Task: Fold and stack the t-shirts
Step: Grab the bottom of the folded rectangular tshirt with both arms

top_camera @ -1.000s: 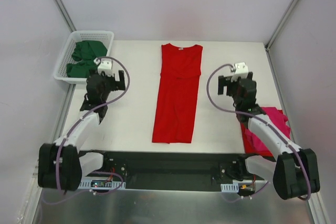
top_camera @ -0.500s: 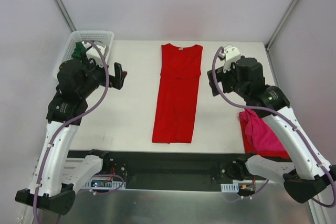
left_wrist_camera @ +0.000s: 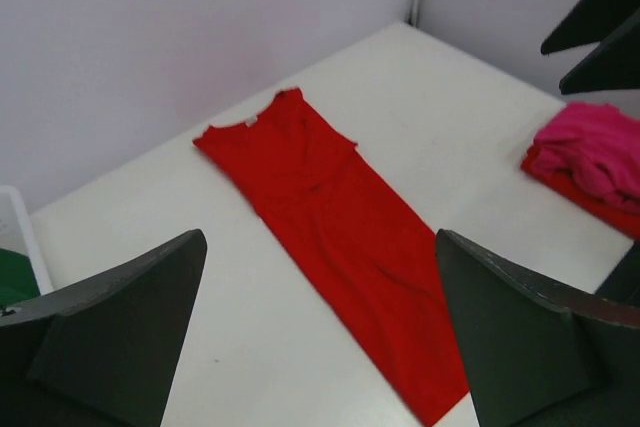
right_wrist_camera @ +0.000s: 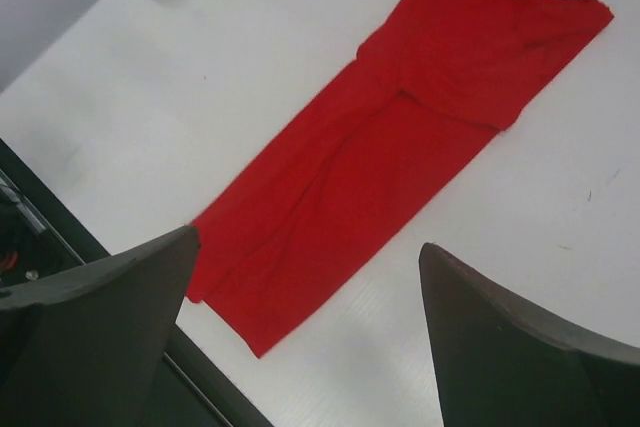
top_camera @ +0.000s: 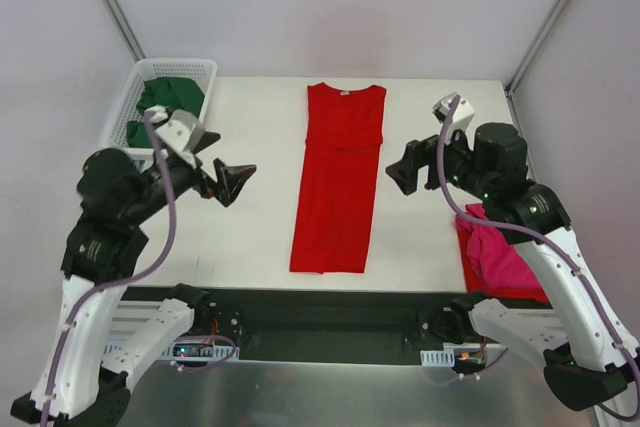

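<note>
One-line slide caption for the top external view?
Left end effector and right end effector, both open, flank a red t-shirt folded lengthwise; green shirts in the basket, pink shirt at right.

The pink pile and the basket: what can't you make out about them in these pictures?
Top view: the right arm crosses the pink t-shirt pile; shirt count unclear.
Left wrist view: the right edge cuts that pile off.
Top view: the left arm hides part of the green t-shirts in the basket; count unclear.
Right wrist view: the top edge cuts the basket off.
</note>
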{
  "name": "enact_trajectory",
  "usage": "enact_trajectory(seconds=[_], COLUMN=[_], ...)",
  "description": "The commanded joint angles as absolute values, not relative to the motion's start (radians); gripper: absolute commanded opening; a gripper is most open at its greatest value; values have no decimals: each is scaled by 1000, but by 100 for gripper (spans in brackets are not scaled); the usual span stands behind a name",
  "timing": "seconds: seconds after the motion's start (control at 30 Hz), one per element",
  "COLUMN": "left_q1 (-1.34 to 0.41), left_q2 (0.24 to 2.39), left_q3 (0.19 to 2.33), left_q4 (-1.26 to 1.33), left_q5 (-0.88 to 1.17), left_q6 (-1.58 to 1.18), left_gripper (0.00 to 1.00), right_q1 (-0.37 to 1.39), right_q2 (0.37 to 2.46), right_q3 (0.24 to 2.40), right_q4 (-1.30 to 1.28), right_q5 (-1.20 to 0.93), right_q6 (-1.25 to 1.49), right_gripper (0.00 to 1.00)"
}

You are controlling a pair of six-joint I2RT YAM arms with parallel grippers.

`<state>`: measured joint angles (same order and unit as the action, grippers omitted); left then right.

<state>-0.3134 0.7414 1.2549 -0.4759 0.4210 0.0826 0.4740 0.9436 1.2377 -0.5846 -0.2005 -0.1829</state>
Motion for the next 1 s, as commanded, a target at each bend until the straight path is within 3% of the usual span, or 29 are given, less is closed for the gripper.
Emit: enact_trajectory(seconds=[0.0, 0.17, 0.37, 0.43, 0.53, 0.6, 0.8, 0.97], left_q1=[-316, -316, -316, -318, -316, -316, -314, -314], left_q2=[567, 595, 1141, 1218, 1192, 1146, 1013, 864], left_q3=[1105, 1072, 1438, 1421, 1336, 1261, 924, 629], left_q4=[-225, -251, -858, -882, -845, -797, -521, -178], left_q5=[197, 159, 219, 171, 137, 162, 503, 672], left_q6=[-111, -165, -281, -314, -336, -368, -535, -683], left_gripper=[99, 99, 99, 99, 99, 99, 99, 99], right_q1=[466, 468, 479, 512, 548, 554, 496, 488], right_q2=[882, 868, 1171, 1293, 1298, 1191, 1056, 895], right_q3=[1206, 1154, 1317, 1351, 1312, 1168, 849, 587], right_q4=[-427, -426, -806, -922, -910, -768, -389, -127], right_q5=[-287, -266, -132, -97, -41, -125, -398, -510], right_q6=[-69, -32, -18, -14, -3, 35, 214, 420], right_gripper=[96, 96, 96, 96, 96, 96, 96, 96])
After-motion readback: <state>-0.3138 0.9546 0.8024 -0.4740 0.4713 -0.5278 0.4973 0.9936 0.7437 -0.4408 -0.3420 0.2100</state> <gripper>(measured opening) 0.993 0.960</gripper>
